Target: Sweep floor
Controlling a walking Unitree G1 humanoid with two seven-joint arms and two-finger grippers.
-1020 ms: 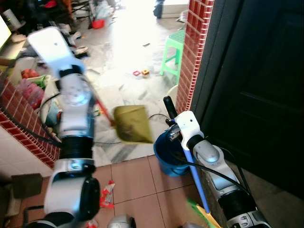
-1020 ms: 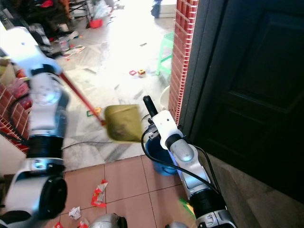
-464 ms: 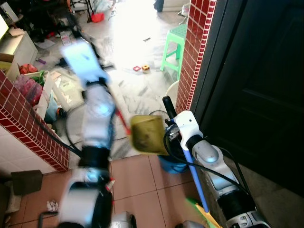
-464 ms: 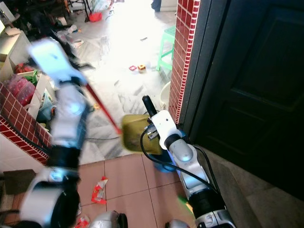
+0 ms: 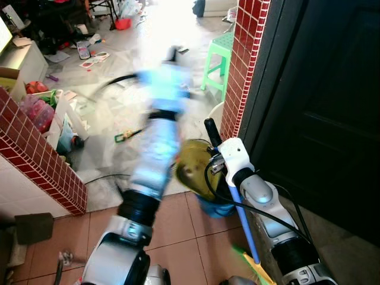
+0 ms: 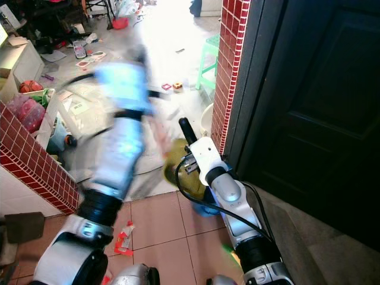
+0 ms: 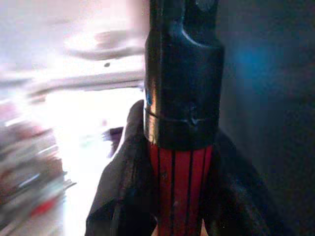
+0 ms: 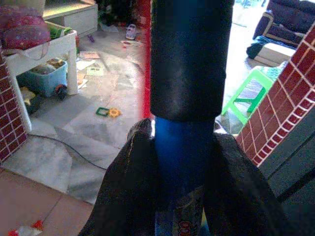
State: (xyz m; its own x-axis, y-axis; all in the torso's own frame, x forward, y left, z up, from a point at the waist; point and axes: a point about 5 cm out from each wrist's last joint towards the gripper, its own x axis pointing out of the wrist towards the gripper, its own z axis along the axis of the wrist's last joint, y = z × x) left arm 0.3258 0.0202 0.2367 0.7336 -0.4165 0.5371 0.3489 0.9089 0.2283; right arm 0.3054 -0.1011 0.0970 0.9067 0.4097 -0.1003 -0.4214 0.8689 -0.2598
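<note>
My left arm (image 5: pixel 151 160) is a blur across the middle of the head views. Its gripper (image 7: pixel 179 162) is shut on the red, black-capped handle (image 7: pixel 178 169) of an olive dustpan (image 5: pixel 195 169). The pan hangs tilted just left of my right gripper (image 5: pixel 218 159) and above a blue bucket (image 5: pixel 214 206). My right gripper (image 8: pixel 183 162) is shut on the blue broom handle (image 5: pixel 242 222), just below its black grip (image 8: pixel 189 54). The broom's green bristles (image 5: pixel 252 264) rest low by my right side. Red and white scraps (image 6: pixel 124 237) lie on the terracotta tiles.
A red brick pillar (image 5: pixel 246 59) and a dark door (image 5: pixel 320 107) close off the right. A low brick wall (image 5: pixel 41 172) stands at the left. A green stool (image 5: pixel 217 59), toys and a cable lie on the marble floor beyond.
My left arm has swung right, carrying the dustpan from mid-floor to beside my right gripper, over the bucket. The right arm and broom have held still.
</note>
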